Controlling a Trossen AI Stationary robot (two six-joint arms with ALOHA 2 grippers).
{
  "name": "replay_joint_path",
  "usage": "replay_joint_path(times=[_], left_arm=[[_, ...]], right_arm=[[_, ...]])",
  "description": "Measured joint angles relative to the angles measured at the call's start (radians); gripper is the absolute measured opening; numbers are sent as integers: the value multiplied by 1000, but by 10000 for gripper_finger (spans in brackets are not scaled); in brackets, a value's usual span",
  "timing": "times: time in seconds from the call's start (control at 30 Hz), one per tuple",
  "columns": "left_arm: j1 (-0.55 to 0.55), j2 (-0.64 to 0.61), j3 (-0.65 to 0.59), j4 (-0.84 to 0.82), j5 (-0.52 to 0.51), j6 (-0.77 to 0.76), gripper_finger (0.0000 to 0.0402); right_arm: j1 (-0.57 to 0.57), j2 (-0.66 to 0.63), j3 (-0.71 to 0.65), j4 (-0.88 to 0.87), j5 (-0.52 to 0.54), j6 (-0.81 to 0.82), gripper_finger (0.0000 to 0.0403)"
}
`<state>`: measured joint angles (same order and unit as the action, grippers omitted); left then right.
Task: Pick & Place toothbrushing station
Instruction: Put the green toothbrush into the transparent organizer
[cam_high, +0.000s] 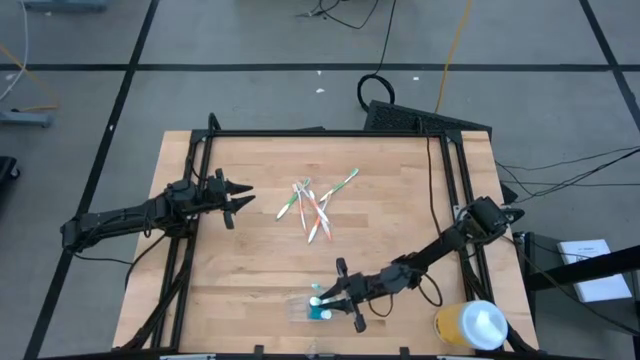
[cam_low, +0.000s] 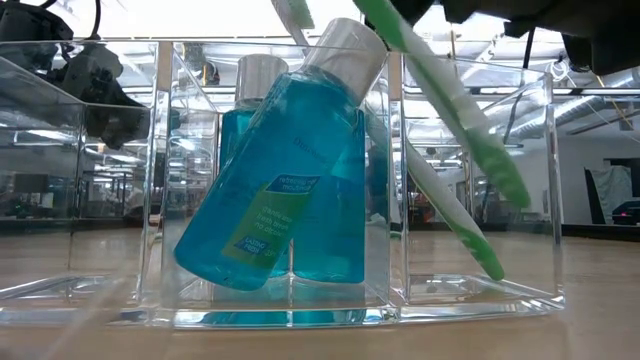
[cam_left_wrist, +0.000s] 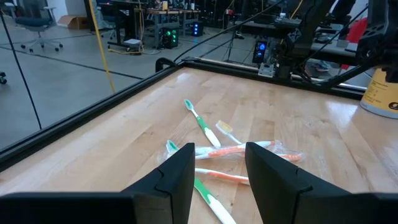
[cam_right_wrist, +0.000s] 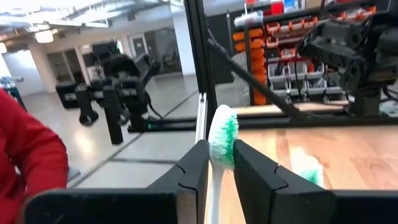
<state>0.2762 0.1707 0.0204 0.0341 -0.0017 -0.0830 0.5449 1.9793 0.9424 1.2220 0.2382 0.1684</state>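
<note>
High view: right gripper (cam_high: 335, 290), clamped on a green-and-white toothbrush (cam_right_wrist: 222, 140), is poised directly above the toothbrushing station (cam_high: 312, 309); left gripper (cam_high: 243, 197), half-open and empty, is parked well apart.

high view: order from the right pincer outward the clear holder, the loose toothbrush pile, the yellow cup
1. Toothbrushing station, just beside the right pincer at the near edge.
2. Toothbrush pile, mid-table.
3. Yellow cup, at the near right corner.
</note>
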Motion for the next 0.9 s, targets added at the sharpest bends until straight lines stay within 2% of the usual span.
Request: replay_joint_path(times=[0.63,0.77,0.9], left_arm=[[0,0,0,0,0,0,147],[0,0,0,0,0,0,147],[0,0,0,0,0,0,147]], right_arm=[[-11,0,0,-113,-4,33,61],[-10,0,0,-120,-4,33,76],[-7,0,0,-125,-4,33,109]])
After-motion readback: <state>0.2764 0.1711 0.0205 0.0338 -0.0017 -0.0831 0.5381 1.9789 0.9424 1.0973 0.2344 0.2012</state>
